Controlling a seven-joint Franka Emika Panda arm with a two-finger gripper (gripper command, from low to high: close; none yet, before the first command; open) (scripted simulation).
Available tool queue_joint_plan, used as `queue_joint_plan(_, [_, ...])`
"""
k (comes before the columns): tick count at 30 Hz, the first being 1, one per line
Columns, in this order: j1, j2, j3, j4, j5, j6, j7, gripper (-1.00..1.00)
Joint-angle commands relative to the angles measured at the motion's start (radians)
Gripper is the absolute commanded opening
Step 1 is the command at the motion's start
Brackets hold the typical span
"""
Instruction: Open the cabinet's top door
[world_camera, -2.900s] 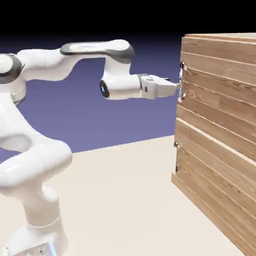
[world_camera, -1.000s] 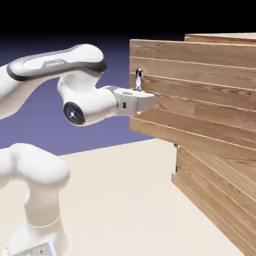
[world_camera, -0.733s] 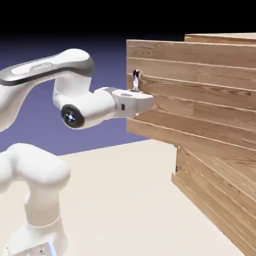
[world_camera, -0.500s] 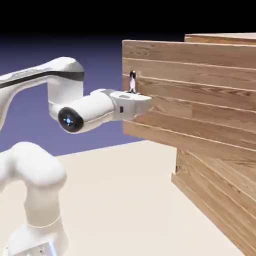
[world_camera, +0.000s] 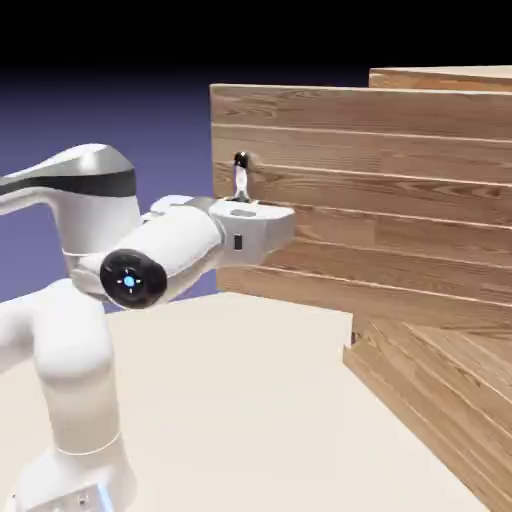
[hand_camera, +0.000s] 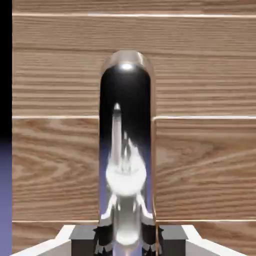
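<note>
The cabinet (world_camera: 440, 390) of light-brown planks fills the exterior view's right side. Its top door (world_camera: 400, 200) stands swung far out toward the exterior view's left, its free edge near the arm. A slim silver bar handle (world_camera: 240, 175) sticks up near that edge. My gripper (world_camera: 268, 222) is shut on the handle, the white hand pressed close to the door face. In the hand view the shiny handle (hand_camera: 126, 125) runs up the middle between my grey fingertips (hand_camera: 102, 239), with the door's planks (hand_camera: 200, 165) behind it.
The lower wood panel (world_camera: 420, 400) stays closed below the swung door. The beige table (world_camera: 250, 400) stretches between my base and the cabinet. My arm's elbow (world_camera: 90, 195) is folded back at the exterior view's left.
The top door has swung further out toward the exterior view's left. My hand, still shut on the handle, has moved left with it, and the arm has folded back.
</note>
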Motion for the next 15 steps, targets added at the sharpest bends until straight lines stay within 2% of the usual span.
queue_joint_plan(1, [0.0, 0.008, -0.033, 0.024, -0.028, -0.043, 0.001, -1.0])
queue_joint_plan(15, [0.256, 0.106, -0.381, 0.507, -0.296, -0.581, 0.025, -1.0])
